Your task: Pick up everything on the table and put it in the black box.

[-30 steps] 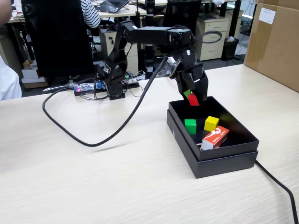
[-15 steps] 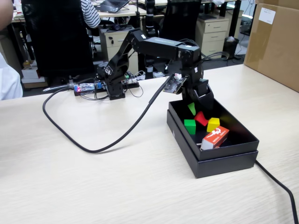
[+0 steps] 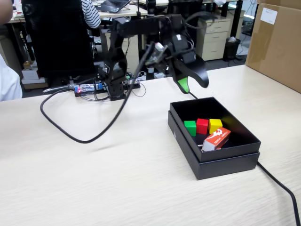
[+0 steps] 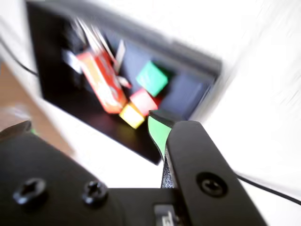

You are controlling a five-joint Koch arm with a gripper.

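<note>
In the fixed view the green cube (image 3: 190, 127), the red cube (image 3: 202, 125) and the yellow cube (image 3: 215, 125) sit in a row inside the black box (image 3: 221, 165) on the beige table (image 3: 94, 183). My gripper (image 3: 193, 84) hangs in the air above and behind the box's far left corner, open and empty, one green finger pad (image 3: 184, 85) showing. The blurred wrist view looks down past the open gripper (image 4: 89, 128) at the box (image 4: 155, 41) with the green cube (image 4: 152, 78), red cube (image 4: 143, 101) and yellow cube (image 4: 131, 115) in it.
An orange-red and white carton (image 3: 216, 139) lies in the box beside the cubes. A black cable (image 3: 80, 137) loops over the table left of the box, another cable (image 3: 282, 188) runs off its right corner. A big brown cardboard carton (image 3: 277, 42) stands at the far right.
The gripper let go of the red cube, which now rests between the green and yellow ones. The gripper rose out of the box and drew back to the left.
</note>
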